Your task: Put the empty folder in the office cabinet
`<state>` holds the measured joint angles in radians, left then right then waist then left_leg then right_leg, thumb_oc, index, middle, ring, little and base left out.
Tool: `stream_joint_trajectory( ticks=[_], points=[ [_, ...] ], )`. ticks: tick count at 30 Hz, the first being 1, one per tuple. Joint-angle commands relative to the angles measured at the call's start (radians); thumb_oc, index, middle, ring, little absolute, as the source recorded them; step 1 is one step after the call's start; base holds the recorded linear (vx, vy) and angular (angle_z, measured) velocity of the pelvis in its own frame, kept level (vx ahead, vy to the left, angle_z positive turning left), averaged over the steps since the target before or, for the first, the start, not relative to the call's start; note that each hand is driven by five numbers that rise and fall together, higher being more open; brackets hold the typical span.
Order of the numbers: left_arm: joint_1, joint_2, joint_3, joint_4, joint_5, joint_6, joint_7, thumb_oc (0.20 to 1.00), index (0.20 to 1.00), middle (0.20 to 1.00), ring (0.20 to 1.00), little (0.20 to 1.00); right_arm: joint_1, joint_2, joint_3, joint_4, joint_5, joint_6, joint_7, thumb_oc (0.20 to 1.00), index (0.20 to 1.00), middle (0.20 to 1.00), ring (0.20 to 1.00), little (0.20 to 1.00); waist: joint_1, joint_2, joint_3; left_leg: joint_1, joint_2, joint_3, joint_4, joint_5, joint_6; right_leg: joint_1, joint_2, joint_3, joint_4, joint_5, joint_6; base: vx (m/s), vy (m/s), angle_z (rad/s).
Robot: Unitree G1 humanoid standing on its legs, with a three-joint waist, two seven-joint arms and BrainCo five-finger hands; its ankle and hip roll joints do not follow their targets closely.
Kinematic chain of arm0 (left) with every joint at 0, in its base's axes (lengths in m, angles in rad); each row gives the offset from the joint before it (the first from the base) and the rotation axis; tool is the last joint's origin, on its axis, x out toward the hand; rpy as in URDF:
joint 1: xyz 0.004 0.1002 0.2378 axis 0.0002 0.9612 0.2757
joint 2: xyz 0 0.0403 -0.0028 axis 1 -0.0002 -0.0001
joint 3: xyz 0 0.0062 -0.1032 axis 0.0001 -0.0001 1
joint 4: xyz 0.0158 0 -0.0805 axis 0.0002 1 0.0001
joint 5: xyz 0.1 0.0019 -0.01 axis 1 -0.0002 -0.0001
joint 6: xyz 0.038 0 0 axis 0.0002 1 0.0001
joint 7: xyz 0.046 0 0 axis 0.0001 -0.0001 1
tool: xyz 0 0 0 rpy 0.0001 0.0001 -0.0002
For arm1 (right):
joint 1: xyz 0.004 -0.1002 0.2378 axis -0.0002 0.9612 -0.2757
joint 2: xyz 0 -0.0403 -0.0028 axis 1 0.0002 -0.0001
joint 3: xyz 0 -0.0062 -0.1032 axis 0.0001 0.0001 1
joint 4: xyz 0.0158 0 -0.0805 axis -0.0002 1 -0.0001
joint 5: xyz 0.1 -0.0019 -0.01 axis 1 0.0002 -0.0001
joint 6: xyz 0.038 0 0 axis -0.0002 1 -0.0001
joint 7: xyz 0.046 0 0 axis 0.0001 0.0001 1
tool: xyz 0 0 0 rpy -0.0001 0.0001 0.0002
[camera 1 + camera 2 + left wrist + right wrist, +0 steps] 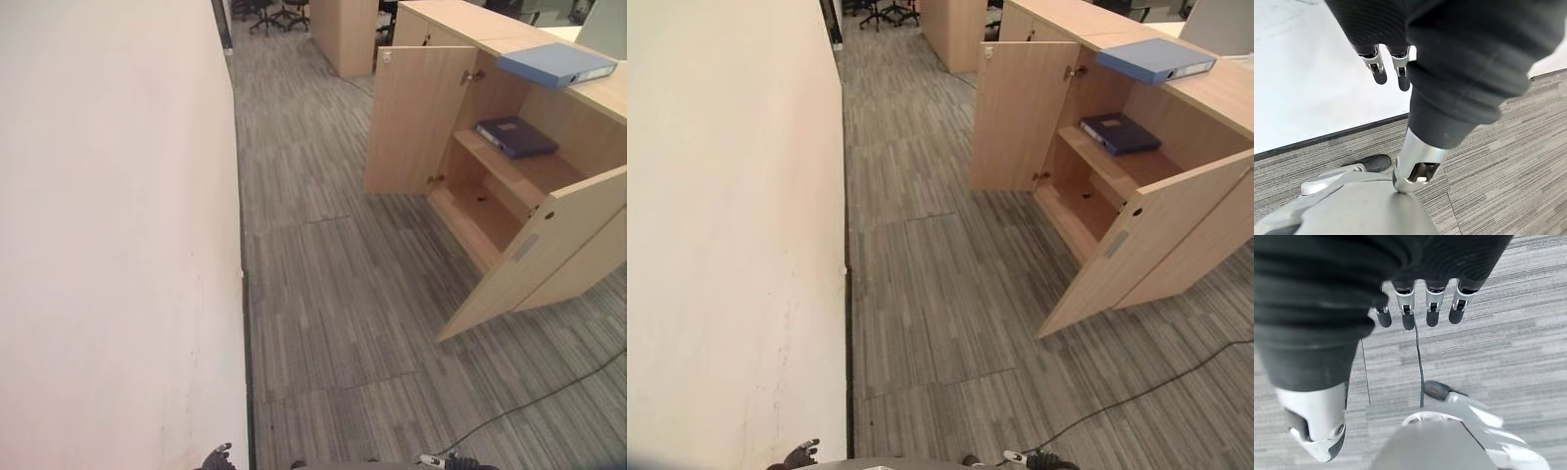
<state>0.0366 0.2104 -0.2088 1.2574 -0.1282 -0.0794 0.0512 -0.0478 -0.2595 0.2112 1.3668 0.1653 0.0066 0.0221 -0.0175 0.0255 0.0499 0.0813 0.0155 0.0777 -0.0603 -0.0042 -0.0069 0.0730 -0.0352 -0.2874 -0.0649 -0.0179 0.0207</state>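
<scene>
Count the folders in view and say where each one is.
2. A light blue folder lies flat on top of the cabinet; a dark blue folder lies on the upper shelf inside, behind the open doors. The doors may hide others.

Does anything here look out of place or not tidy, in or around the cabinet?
One thing: the light blue folder lies flat on top of the cabinet, over the open compartment, not inside. A dark blue folder lies on the shelf. Both doors stand open. Nothing looks damaged or spilled.
</scene>
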Motion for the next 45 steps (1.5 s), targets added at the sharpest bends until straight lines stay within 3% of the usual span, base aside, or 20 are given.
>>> stream_joint_trajectory(
  ticks=[1, 10, 15, 26, 31, 32, 33, 34, 35, 37, 38, 39, 40, 43, 44, 45],
  points=[
    [-0.033, -0.021, -0.028, 0.062, 0.051, -0.008, -0.004, 1.0, 1.0, 1.0, 1.0, 1.0, -0.059, 0.011, 0.07, 0.034, -0.046, -0.005, 0.003, 1.0, 1.0, 1.0, 1.0, 1.0, 0.0, -0.052, -0.004, -0.015, -0.018, 0.05, -0.027, -0.022, -0.02, 0.029, -0.041, -0.028, -0.022, 0.027, 0.061, 0.0, 0.0, 0.0],
    [-0.042, -0.034, -0.06, 0.064, 0.077, 0.0, -0.016, 1.0, 1.0, 1.0, 1.0, 1.0, -0.061, 0.025, 0.132, 0.014, -0.137, 0.003, 0.01, 1.0, 1.0, 1.0, 1.0, 1.0, -0.001, -0.045, -0.001, -0.01, -0.018, 0.049, -0.027, -0.026, -0.017, 0.03, -0.04, -0.022, -0.022, 0.023, 0.061, 0.0, 0.0, 0.0],
    [-0.055, -0.04, -0.094, 0.071, 0.082, 0.013, -0.074, 1.0, 1.0, 1.0, 1.0, 1.0, -0.066, 0.015, 0.161, 0.005, -0.182, 0.011, 0.027, 1.0, 1.0, 1.0, 1.0, 1.0, -0.009, -0.036, 0.005, -0.012, -0.019, 0.055, -0.027, -0.028, -0.017, 0.023, -0.037, -0.011, -0.022, 0.025, 0.06, 0.01, 0.002, -0.02],
    [-0.062, -0.03, -0.087, 0.092, 0.096, 0.017, -0.059, 1.0, 1.0, 1.0, 1.0, 1.0, -0.074, 0.005, 0.168, 0.004, -0.19, 0.02, 0.031, 1.0, 1.0, 1.0, 1.0, 1.0, -0.007, -0.031, 0.011, -0.014, -0.016, 0.05, -0.027, -0.03, -0.018, 0.024, -0.034, -0.01, -0.022, 0.019, 0.054, 0.02, -0.018, -0.03],
    [-0.079, -0.014, -0.071, 0.075, 0.08, 0.015, -0.025, 1.0, 1.0, 1.0, 1.0, 1.0, -0.083, 0.002, 0.154, -0.001, -0.159, 0.019, 0.025, 1.0, 1.0, 1.0, 1.0, 1.0, -0.006, -0.045, 0.021, 0.006, 0.005, 0.049, -0.027, -0.027, -0.025, 0.04, -0.017, -0.001, -0.015, 0.001, 0.035, 0.03, -0.108, -0.03],
    [-0.089, -0.007, -0.061, 0.065, 0.061, 0.013, -0.016, 1.0, 1.0, 1.0, 1.0, 1.0, -0.095, 0.0, 0.15, 0.0, -0.15, 0.017, 0.023, 1.0, 1.0, 1.0, 1.0, 1.0, 0.0, -0.063, 0.05, -0.046, 0.026, 0.064, 0.098, -0.051, -0.035, 0.033, -0.017, 0.015, 0.022, -0.02, 0.017, -0.12, -0.276, 0.01],
    [-0.096, 0.001, -0.044, 0.044, 0.035, 0.01, -0.004, 1.0, 1.0, 1.0, 1.0, 1.0, -0.102, -0.007, 0.145, 0.002, -0.148, 0.018, 0.019, 1.0, 1.0, 1.0, 1.0, 1.0, 0.016, -0.079, 0.089, -0.165, 0.062, 0.072, 0.309, -0.038, -0.043, 0.036, -0.018, 0.019, 0.042, -0.037, -0.01, -0.16, -0.292, -0.04],
    [-0.1, 0.004, -0.029, 0.027, 0.008, 0.011, 0.005, 1.0, 1.0, 1.0, 1.0, 1.0, -0.107, -0.011, 0.147, 0.002, -0.151, 0.022, 0.016, 1.0, 1.0, 1.0, 1.0, 1.0, 0.025, -0.082, 0.106, -0.238, 0.079, 0.054, 0.43, 0.005, -0.045, 0.035, -0.011, 0.016, 0.048, -0.044, -0.026, -0.1, -0.302, -0.22],
    [-0.11, 0.009, -0.053, 0.008, 0.057, 0.001, 0.035, 1.0, 1.0, 1.0, 1.0, 1.0, -0.122, -0.018, 0.16, 0.006, -0.162, 0.027, 0.011, 1.0, 1.0, 1.0, 1.0, 1.0, 0.04, -0.083, 0.131, -0.33, 0.089, 0.036, 0.567, 0.081, -0.035, 0.036, 0.005, 0.017, 0.056, -0.063, -0.05, 0.0, -0.207, -0.18],
    [-0.103, 0.019, -0.086, -0.015, 0.101, 0.0, 0.035, 1.0, 1.0, 1.0, 1.0, 1.0, -0.13, -0.024, 0.175, 0.009, -0.179, 0.028, 0.006, 1.0, 1.0, 1.0, 1.0, 1.0, 0.05, -0.086, 0.133, -0.383, 0.092, 0.038, 0.541, 0.095, -0.028, 0.037, 0.007, 0.027, 0.055, -0.071, -0.048, 0.12, -0.052, -0.23],
    [-0.08, 0.02, -0.075, -0.007, 0.093, -0.003, 0.024, 1.0, 1.0, 1.0, 1.0, 1.0, -0.128, -0.032, 0.177, 0.013, -0.183, 0.026, 0.011, 1.0, 1.0, 1.0, 1.0, 1.0, 0.064, -0.08, 0.129, -0.394, 0.071, 0.026, 0.405, 0.11, -0.03, 0.059, 0.009, 0.049, 0.038, -0.076, -0.039, 0.42, 0.185, -0.48],
    [-0.061, 0.006, -0.056, 0.034, 0.087, 0.002, 0.024, 1.0, 1.0, 1.0, 1.0, 1.0, -0.122, -0.04, 0.171, 0.021, -0.196, 0.023, 0.014, 1.0, 1.0, 1.0, 1.0, 1.0, 0.082, -0.047, 0.117, -0.378, 0.069, -0.015, 0.113, 0.208, -0.061, 0.1, 0.023, 0.07, 0.02, -0.095, -0.022, 0.74, 0.325, -0.71],
    [-0.053, -0.01, -0.035, 0.082, 0.079, 0.008, 0.021, 1.0, 1.0, 1.0, 1.0, 1.0, -0.11, -0.045, 0.146, 0.041, -0.194, 0.024, 0.014, 1.0, 1.0, 1.0, 1.0, 1.0, 0.089, -0.025, 0.104, -0.39, 0.081, -0.001, -0.027, 0.222, -0.084, 0.154, 0.027, 0.097, -0.001, -0.111, -0.004, 0.7, 0.312, -0.94],
    [-0.038, -0.009, -0.005, 0.099, 0.055, 0.015, 0.022, 1.0, 1.0, 1.0, 1.0, 1.0, -0.095, -0.033, 0.144, 0.056, -0.206, 0.029, 0.02, 1.0, 1.0, 1.0, 1.0, 1.0, 0.095, -0.02, 0.077, -0.367, 0.086, 0.01, -0.027, 0.258, -0.093, 0.169, 0.027, 0.106, -0.02, -0.123, 0.001, 0.31, 0.155, -0.79],
    [-0.039, -0.007, 0.007, 0.103, 0.049, 0.014, 0.023, 1.0, 1.0, 1.0, 1.0, 1.0, -0.094, -0.031, 0.143, 0.062, -0.212, 0.03, 0.022, 1.0, 1.0, 1.0, 1.0, 1.0, 0.102, -0.021, 0.064, -0.367, 0.082, 0.01, -0.027, 0.254, -0.088, 0.167, 0.019, 0.107, -0.022, -0.125, 0.012, 0.46, 0.309, -0.53],
    [-0.035, -0.006, 0.024, 0.106, 0.033, 0.011, 0.023, 1.0, 1.0, 1.0, 1.0, 1.0, -0.087, -0.028, 0.134, 0.075, -0.219, 0.036, 0.03, 1.0, 1.0, 1.0, 1.0, 1.0, 0.111, -0.025, 0.042, -0.354, 0.058, 0.011, -0.027, 0.238, -0.072, 0.174, -0.018, 0.104, -0.022, -0.126, 0.043, 0.4, 0.293, -0.29]
  ],
)
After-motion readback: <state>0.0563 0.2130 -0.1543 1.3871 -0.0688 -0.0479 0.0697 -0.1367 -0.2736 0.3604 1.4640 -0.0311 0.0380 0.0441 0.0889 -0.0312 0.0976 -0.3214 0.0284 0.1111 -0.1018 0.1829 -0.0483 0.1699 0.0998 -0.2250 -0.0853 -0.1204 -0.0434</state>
